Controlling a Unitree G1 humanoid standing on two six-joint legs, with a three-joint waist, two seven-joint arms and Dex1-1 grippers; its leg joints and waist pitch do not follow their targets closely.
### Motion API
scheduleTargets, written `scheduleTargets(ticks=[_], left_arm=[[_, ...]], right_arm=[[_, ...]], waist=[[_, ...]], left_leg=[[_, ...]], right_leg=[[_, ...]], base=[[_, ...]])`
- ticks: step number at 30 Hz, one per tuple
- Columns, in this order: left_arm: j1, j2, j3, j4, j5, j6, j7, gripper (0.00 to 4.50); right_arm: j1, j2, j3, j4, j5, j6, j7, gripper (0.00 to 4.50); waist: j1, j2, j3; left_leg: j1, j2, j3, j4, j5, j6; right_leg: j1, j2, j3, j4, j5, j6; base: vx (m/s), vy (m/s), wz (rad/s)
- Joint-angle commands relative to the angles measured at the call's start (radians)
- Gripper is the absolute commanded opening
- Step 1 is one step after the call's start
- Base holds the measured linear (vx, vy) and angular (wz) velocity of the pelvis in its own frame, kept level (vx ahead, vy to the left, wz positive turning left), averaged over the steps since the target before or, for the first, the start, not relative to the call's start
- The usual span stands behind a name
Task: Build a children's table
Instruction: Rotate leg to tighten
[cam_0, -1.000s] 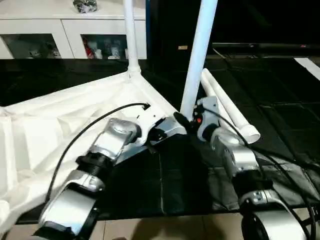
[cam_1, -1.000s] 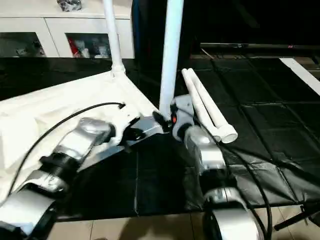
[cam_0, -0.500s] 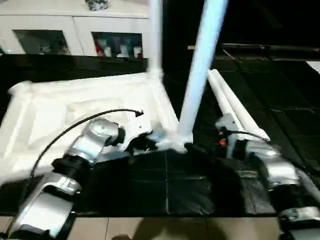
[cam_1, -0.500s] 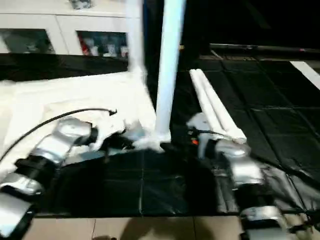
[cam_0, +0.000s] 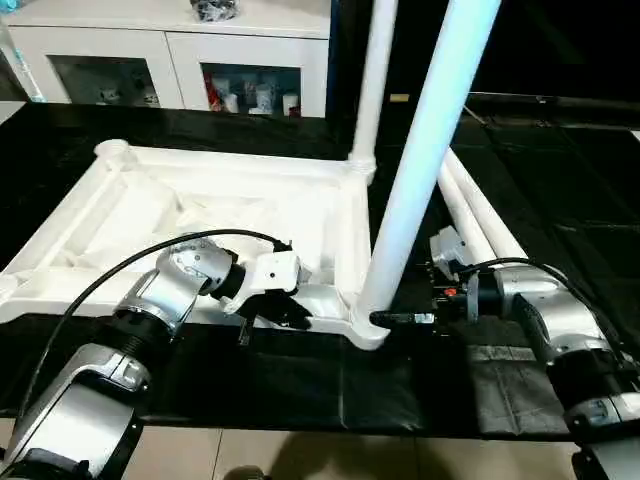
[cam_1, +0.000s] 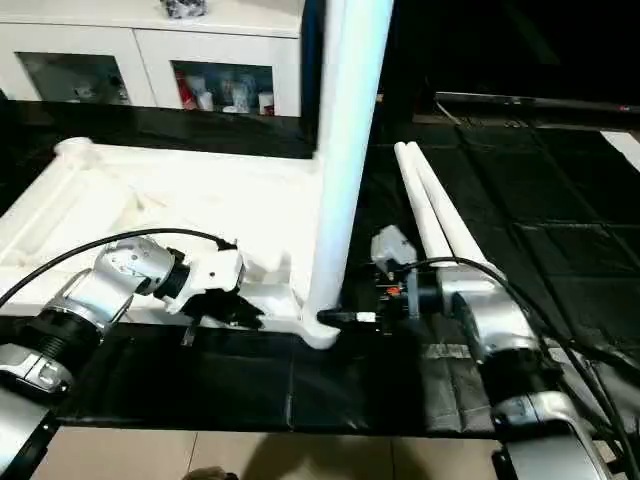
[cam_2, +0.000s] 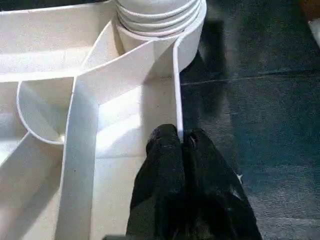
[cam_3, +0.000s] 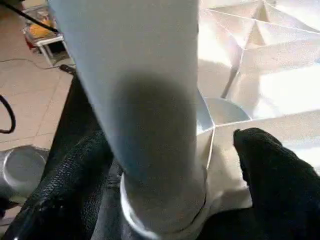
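Note:
The children's table (cam_0: 150, 200) lies upside down on a black mat, ribbed underside up. One white leg (cam_0: 372, 90) stands in the far right corner and another leg (cam_0: 425, 170) in the near right corner. My left gripper (cam_0: 272, 318) is shut on the thin near rim (cam_2: 176, 90) just left of that corner, its fingers (cam_2: 165, 150) pinching the wall. My right gripper (cam_0: 395, 320) reaches in from the right at the near leg's base. It stands open, with its fingers (cam_3: 265, 165) on either side of the leg (cam_3: 145, 100).
Two loose white legs (cam_0: 475, 215) lie side by side on the mat (cam_0: 560, 170) just beyond my right forearm. A white glass-door cabinet (cam_0: 180, 60) stands at the back left. Pale floor tiles (cam_0: 300, 455) begin at the mat's near edge.
The table has turned on the mat and come nearer. My right arm has moved out to the right, fingers now pointing at the leg's base. The left gripper stays on the rim.

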Motion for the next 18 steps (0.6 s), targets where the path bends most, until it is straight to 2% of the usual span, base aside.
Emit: scheduleTargets(ticks=[1,3,11,14,18], left_arm=[[0.006,-0.015,-0.038,-0.023,0.003,-0.023,-0.037,0.0],[0.007,-0.017,-0.038,-0.021,0.003,-0.028,-0.041,0.0],[0.007,-0.012,-0.037,-0.008,0.005,-0.037,-0.046,0.0],[0.006,-0.013,-0.035,-0.005,0.007,-0.035,-0.046,0.0],[0.002,-0.015,-0.033,0.003,0.006,-0.032,-0.046,0.0]], right_arm=[[-0.015,0.004,0.016,0.013,-0.003,0.006,0.03,3.69],[-0.02,0.007,0.025,0.02,0.0,0.017,0.054,3.51],[-0.026,0.005,0.041,0.031,0.01,0.036,0.091,2.79],[-0.024,0.005,0.044,0.036,0.012,0.041,0.101,2.43],[-0.021,0.005,0.048,0.032,0.013,0.048,0.114,2.23]], waist=[[-0.004,-0.008,-0.069],[-0.005,-0.011,-0.069],[-0.002,-0.01,-0.07],[-0.001,-0.01,-0.069],[-0.001,-0.008,-0.068]], left_leg=[[0.01,0.042,-0.002,-0.055,-0.184,0.057],[0.009,0.042,-0.002,-0.055,-0.18,0.059],[0.008,0.041,-0.003,-0.053,-0.167,0.06],[0.008,0.041,-0.003,-0.053,-0.173,0.058],[0.009,0.041,-0.004,-0.055,-0.191,0.05]], right_leg=[[0.054,-0.072,0.045,-0.066,-0.2,-0.221],[0.055,-0.071,0.044,-0.065,-0.192,-0.22],[0.055,-0.072,0.044,-0.064,-0.192,-0.214],[0.054,-0.072,0.044,-0.065,-0.207,-0.211],[0.053,-0.073,0.044,-0.068,-0.24,-0.202]], base=[[0.0,0.0,0.0],[0.0,0.0,0.0],[0.0,0.0,0.0],[0.0,0.0,0.0],[0.0,0.0,0.0]])
